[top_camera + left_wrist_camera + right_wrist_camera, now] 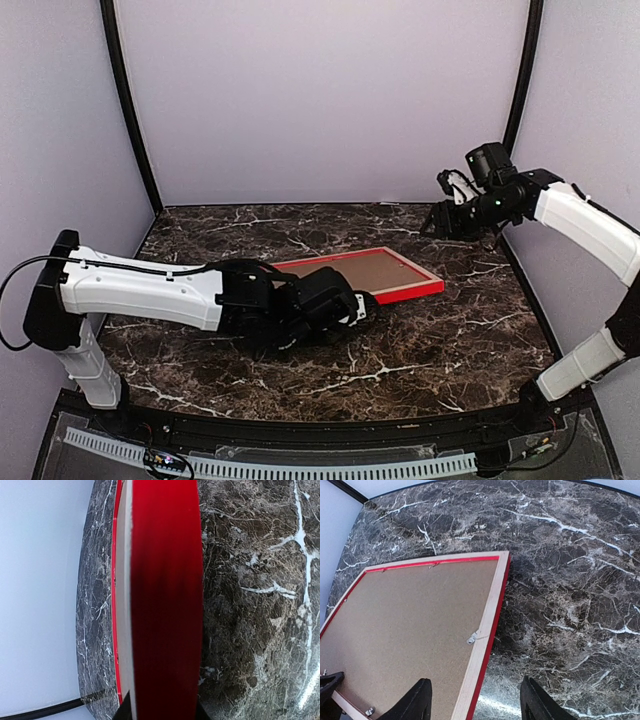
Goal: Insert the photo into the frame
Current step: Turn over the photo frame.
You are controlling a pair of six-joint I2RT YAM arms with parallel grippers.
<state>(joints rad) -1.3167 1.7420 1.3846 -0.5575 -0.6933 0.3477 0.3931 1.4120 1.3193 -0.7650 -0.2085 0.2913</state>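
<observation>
Left gripper (350, 308): at the frame's near long side, fingers (123, 712) pressed on either side of the red edge with no gap showing, so it grips the frame.
Frame (410, 291): mid-table (450, 340), back upward, pale wood inner rim.
Backing board (365, 265): plain brown, seated in the frame, with a small metal clip (472, 639) at its rim.
Right gripper (437, 222): raised above the frame's right end, jaws apart, holding nothing.
</observation>
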